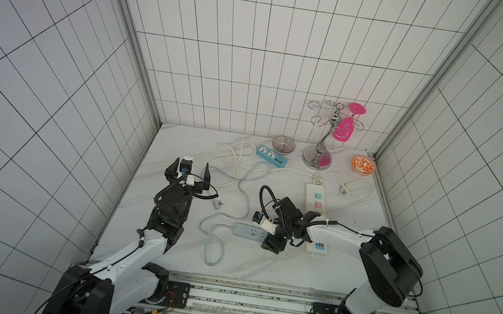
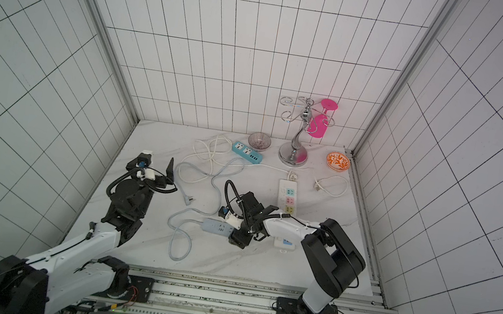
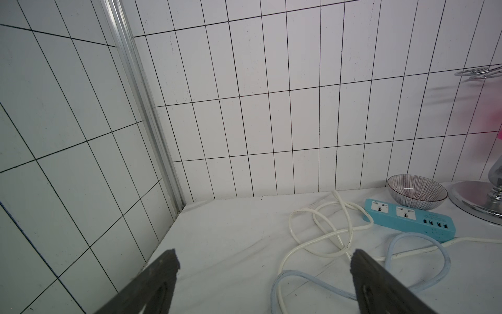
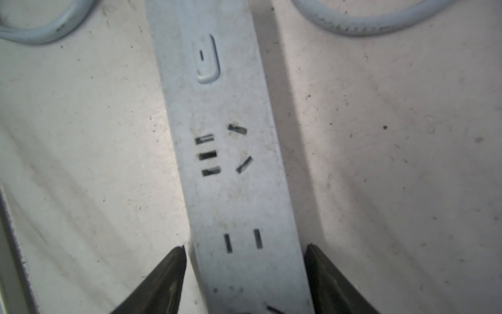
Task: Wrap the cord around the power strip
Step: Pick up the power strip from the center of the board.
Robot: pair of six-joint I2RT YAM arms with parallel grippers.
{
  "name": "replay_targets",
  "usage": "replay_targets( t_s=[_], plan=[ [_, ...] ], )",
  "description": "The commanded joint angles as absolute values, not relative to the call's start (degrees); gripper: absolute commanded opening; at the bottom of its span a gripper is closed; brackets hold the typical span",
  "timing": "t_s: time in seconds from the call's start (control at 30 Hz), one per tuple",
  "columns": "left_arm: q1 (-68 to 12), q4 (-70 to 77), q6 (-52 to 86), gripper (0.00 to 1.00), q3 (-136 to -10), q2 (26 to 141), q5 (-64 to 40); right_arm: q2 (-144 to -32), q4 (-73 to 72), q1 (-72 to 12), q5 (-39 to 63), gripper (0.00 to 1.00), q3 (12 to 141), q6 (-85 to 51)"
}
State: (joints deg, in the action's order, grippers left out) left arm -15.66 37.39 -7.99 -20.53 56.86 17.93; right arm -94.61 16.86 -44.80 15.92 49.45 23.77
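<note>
Right gripper (image 4: 245, 248): jaws are spread astride the power strip (image 4: 225, 108), with a slim gap shown at each side; the strip is laid flat on the table (image 4: 380, 163). Beyond the jaw tips, the cord (image 4: 366, 21) is looped loose, unwrapped. Left gripper (image 3: 264, 258): jaws are spread wide, with nothing between them; ahead of them are seen tangled white cords (image 3: 320, 233), a teal strip (image 3: 407, 220) and a striped bowl (image 3: 417, 191).

Bright even light, soft shadows, wide-angle edge warp, rt wrist view blurry.

arms (image 1: 127, 257): white shells, black joints | hands (image 1: 191, 166): black | cables (image 1: 260, 196): black loops
</note>
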Motion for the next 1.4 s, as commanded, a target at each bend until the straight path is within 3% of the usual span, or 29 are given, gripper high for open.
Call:
replay_targets(
  t_s=[0.0, 0.6, 0.8, 1.0, 1.13, 1.37],
  plan=[
    [-15.9, 37.2, -8.8, 0.98, -19.9, 56.1, 18.2, -94.4, 17.9, -45.2, 12.0, 0.71, 46.0, 23.3],
    [-15.9, 37.3, -8.8, 0.98, -20.3, 57.1, 18.1, -93.8, 15.5, -45.2, 13.4, 0.61, 43.8, 24.2],
    [-16.0, 37.0, -9.4, 0.98, -20.3, 56.1, 18.9, -93.9, 16.5, -45.9, 14.4, 0.46, 43.8, 23.9],
    [-16.4, 34.4, -8.7, 0.98, -21.9, 55.2, 19.2, -92.3, 17.0, -46.2, 14.7, 0.23, 43.7, 23.5],
    [-16.7, 31.1, -8.1, 0.98, -23.9, 54.0, 17.8, -91.4, 17.3, -46.8, 14.6, 0.00, 44.1, 23.4],
    [-16.9, 19.0, -8.1, 0.98, -29.1, 49.1, 10.8, -80.7, 16.2, -47.5, 9.4, 0.00, 42.9, 23.9]
  ],
)
